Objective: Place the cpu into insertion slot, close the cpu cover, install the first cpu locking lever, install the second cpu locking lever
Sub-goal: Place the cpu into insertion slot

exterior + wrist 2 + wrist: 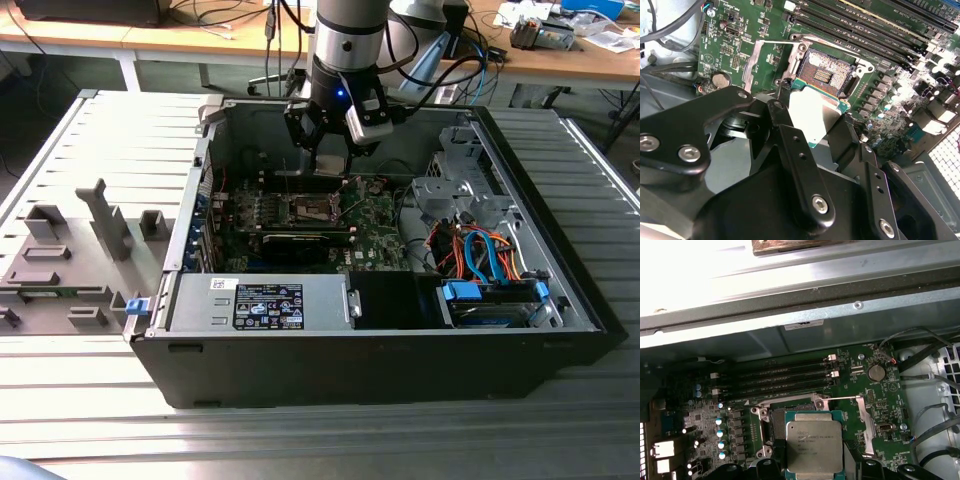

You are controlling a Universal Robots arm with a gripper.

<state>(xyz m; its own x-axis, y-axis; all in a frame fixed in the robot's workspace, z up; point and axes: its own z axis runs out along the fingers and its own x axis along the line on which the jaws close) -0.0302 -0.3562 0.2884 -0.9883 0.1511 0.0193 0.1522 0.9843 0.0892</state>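
My gripper [330,150] hangs inside the open computer case, just above the green motherboard. It is shut on the cpu [815,446], a flat silver-grey square with a green edge, held level by two opposite sides. In the second wrist view the cpu [816,116] hovers a little off the insertion slot [826,75], whose dark middle lies open. In the first wrist view the chip hides most of the insertion slot [771,426]. The cpu cover [754,64] is swung open beside the socket, its silver frame [863,426] standing clear.
Black memory slots [785,377] run along one side of the socket. Case walls [215,160] surround the board. A drive cage with blue and orange cables [480,260] fills the exterior view's right. Grey fixtures [60,260] stand on the table at its left.
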